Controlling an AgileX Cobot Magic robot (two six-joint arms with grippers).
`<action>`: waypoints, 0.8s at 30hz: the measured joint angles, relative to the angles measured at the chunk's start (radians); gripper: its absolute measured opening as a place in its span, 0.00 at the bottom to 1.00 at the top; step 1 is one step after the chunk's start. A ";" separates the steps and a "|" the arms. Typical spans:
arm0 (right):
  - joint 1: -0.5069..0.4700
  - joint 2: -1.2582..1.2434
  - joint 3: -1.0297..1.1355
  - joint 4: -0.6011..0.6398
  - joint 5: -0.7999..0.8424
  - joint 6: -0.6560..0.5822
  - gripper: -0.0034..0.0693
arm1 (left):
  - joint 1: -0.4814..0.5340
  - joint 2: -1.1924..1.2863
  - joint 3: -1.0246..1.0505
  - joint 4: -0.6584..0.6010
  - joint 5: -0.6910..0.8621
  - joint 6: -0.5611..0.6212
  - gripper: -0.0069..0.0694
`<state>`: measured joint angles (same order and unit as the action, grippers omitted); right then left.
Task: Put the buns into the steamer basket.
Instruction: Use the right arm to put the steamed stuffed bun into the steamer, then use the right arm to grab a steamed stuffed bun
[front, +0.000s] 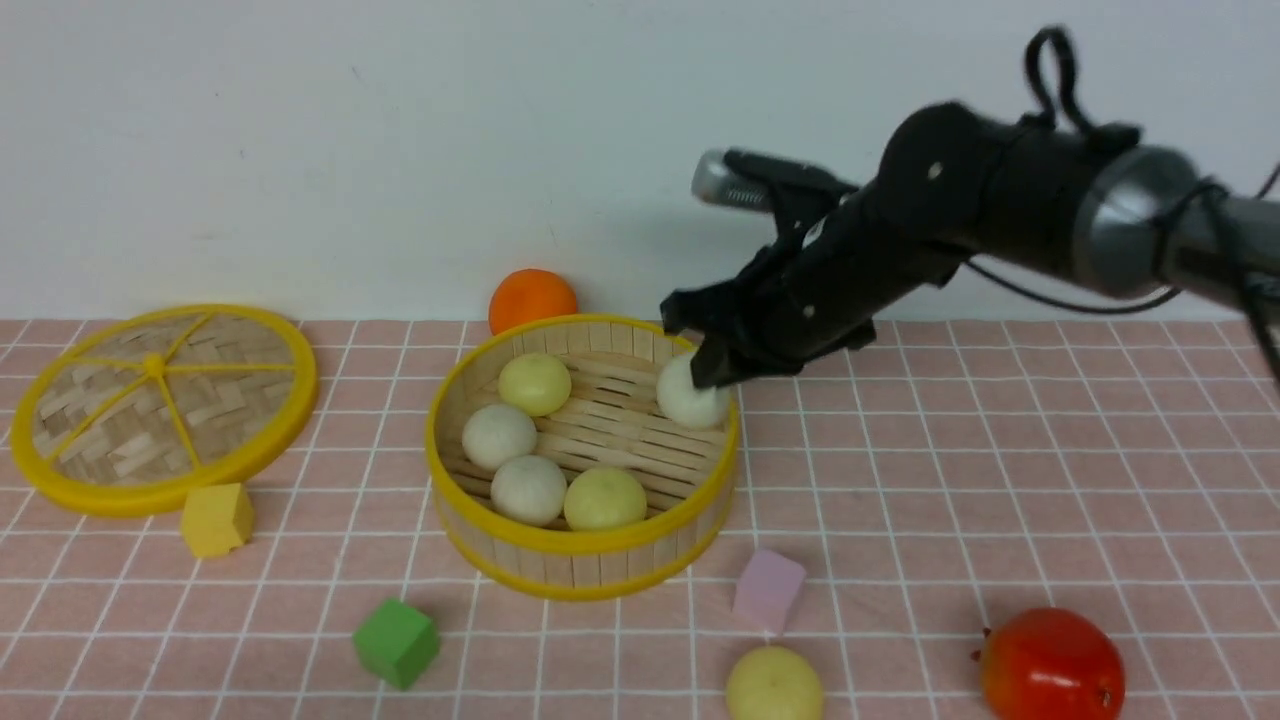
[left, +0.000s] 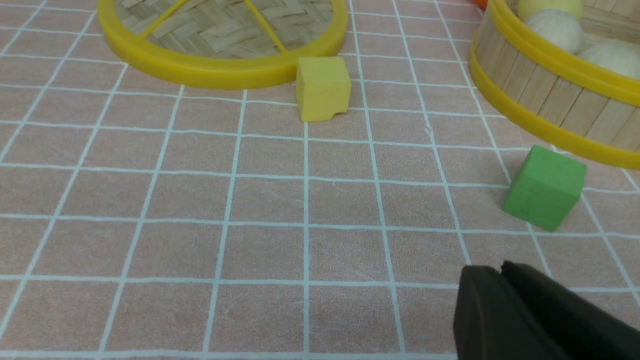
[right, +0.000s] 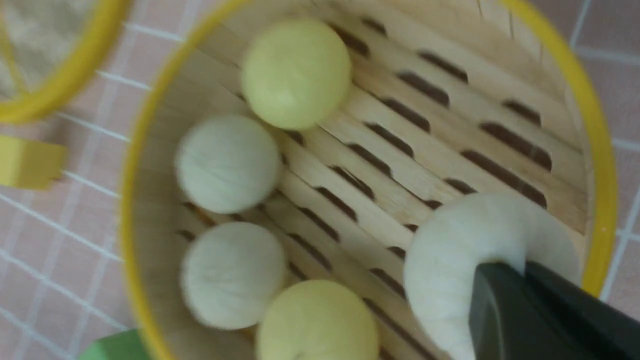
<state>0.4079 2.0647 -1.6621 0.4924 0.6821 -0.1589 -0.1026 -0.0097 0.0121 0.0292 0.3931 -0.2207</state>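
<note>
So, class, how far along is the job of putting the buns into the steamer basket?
Done: four buns, two off-white and two pale yellow, lie on the steamer basket floor. In hand: a fifth bun, off-white, sits just inside the rim under the right gripper, whose jaws are shut, pinching it. Left: the last pale yellow bun on the cloth near the pink cube.

A plain white wall (front: 400, 130) stands behind a pink tabletop (front: 1050, 450) marked with a white grid.
</note>
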 joint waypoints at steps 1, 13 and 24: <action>0.000 0.012 0.001 0.001 -0.005 0.000 0.07 | 0.000 0.000 0.000 0.000 0.000 0.000 0.19; 0.007 0.068 0.002 0.067 -0.029 -0.086 0.09 | 0.000 0.000 0.000 0.000 0.000 0.000 0.21; -0.005 -0.080 0.003 0.040 0.081 -0.082 0.53 | 0.000 0.000 0.000 0.000 0.000 0.000 0.22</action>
<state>0.4026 1.9851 -1.6591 0.5319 0.7629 -0.2410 -0.1026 -0.0097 0.0121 0.0292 0.3931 -0.2207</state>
